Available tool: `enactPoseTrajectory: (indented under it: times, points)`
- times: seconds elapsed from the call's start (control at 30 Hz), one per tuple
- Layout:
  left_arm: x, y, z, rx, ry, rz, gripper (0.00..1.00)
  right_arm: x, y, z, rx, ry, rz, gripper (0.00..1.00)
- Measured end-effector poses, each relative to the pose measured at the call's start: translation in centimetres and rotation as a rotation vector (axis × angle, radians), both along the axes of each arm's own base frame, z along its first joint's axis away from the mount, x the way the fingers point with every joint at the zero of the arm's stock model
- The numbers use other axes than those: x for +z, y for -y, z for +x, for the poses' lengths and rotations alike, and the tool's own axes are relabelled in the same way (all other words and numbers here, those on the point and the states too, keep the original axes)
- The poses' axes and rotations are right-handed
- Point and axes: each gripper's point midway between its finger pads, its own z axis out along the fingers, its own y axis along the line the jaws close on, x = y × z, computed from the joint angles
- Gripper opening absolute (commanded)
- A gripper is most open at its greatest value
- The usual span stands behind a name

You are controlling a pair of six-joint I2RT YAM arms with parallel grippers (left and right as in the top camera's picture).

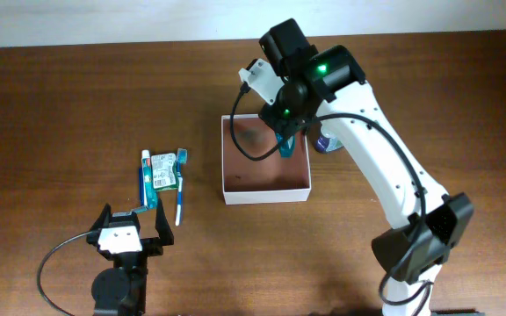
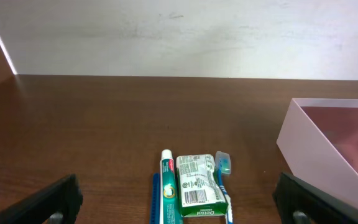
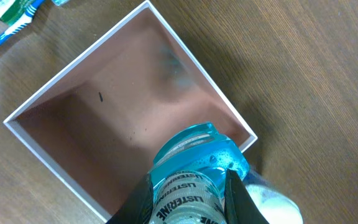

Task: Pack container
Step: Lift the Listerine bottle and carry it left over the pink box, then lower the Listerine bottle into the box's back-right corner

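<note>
Toiletries remain unpacked on the near side of the table. The left gripper [image 1: 132, 219] sits low at the near edge, fingers spread wide and holding nothing. Just beyond it lie a dark blue item, a toothpaste tube [image 2: 166, 186], a green Dettol packet [image 2: 197, 186] and a blue toothbrush [image 2: 222, 165], side by side and touching or nearly so. All four are well apart from the box.

Further out, right of centre, stands the container [image 1: 266, 191], square and white-walled. Its reddish-brown floor shows only smudges, and nothing lies on it.

Over its far right corner the right gripper [image 3: 188, 202] points downward, its fingers pinching a clear blue Listerine bottle [image 3: 197, 152] by the top. Whether the bottle's base touches the floor cannot be told.

A pale rounded object [image 1: 325, 140], partly hidden by the arm, sits just outside the right wall.

Assessment: early stage. One item is being delivered and none has been released. The four toiletries, and possibly the pale object, are left to pack.
</note>
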Motion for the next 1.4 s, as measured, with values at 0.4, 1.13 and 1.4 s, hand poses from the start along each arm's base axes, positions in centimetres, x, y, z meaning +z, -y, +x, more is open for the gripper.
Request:
enactPoseTrajectory:
  times: [0.4,1.13,1.4]
  points:
    - [0.0,0.0,0.0,0.0,0.0,0.0,1.0,-1.4,1.6,1.6,-0.044,-0.016,-0.012,0.11]
    - [0.0,0.0,0.0,0.0,0.0,0.0,0.99,-5.4,2.0,3.0,-0.064,-0.079,-0.043,0.11]
    - [0.0,0.0,0.0,0.0,0.0,0.0,1.0,-5.9,1.7,3.7,-0.064,-0.067,-0.038,0.11]
